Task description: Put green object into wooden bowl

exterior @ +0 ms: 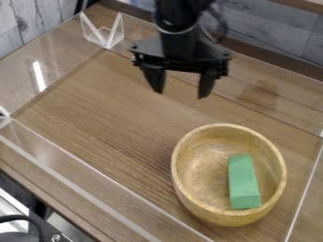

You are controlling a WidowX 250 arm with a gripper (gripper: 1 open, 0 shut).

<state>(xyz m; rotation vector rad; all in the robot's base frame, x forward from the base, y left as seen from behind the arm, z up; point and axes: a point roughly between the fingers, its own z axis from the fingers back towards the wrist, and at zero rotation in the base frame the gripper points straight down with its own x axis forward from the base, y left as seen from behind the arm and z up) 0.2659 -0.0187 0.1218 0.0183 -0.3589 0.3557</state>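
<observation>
Green block lying in wooden bowl as open fingers hang above the worktop

The green block [244,181] is lying inside the wooden bowl [228,175], toward the side of the bowl nearer the worktop's right edge, with its long side running roughly from the far rim toward the near rim. The bowl is standing on the wooden worktop [108,118], close to the right edge and in the nearer part of the surface. The dark gripper [179,91] is hanging over the far part of the worktop, well apart from the bowl, on the far side of it and somewhat to the left in the view. Its two fingers are pointing down and standing wide apart, holding nothing between them. A clear plastic object [104,30] is sitting near the far left corner, to the left of the arm. Black cabling [28,223] is curving at the near left corner of the view.
</observation>
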